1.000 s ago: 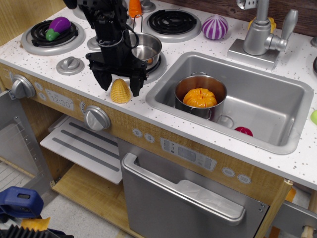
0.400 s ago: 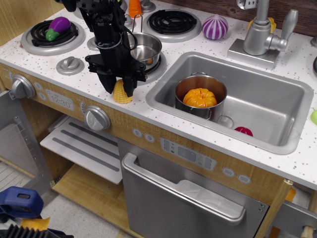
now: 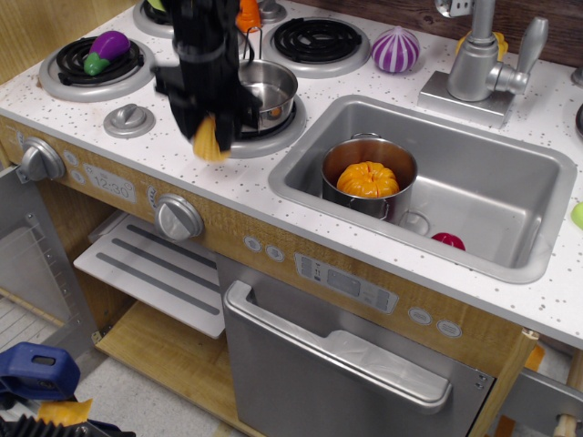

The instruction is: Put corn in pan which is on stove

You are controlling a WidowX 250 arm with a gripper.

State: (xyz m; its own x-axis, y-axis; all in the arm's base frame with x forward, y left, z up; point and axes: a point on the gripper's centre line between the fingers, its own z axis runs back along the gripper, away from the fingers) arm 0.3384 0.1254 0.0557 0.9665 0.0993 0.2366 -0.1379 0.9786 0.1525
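Note:
My black gripper (image 3: 209, 135) is shut on the yellow corn (image 3: 209, 142) and holds it lifted off the white speckled stove (image 3: 100, 137), blurred by motion. The corn hangs just left of and in front of the shiny steel pan (image 3: 270, 91), which sits on the front right coil burner. The arm hides the pan's left rim.
A purple eggplant toy (image 3: 107, 48) lies on the left burner. A purple-striped onion toy (image 3: 395, 49) stands by the back burner. In the sink (image 3: 510, 187) a steel pot holds an orange pumpkin toy (image 3: 367, 179). A grey faucet (image 3: 478, 64) stands behind it.
The gripper came down around the corn on the counter, shut on it, and has lifted it up and slightly left.

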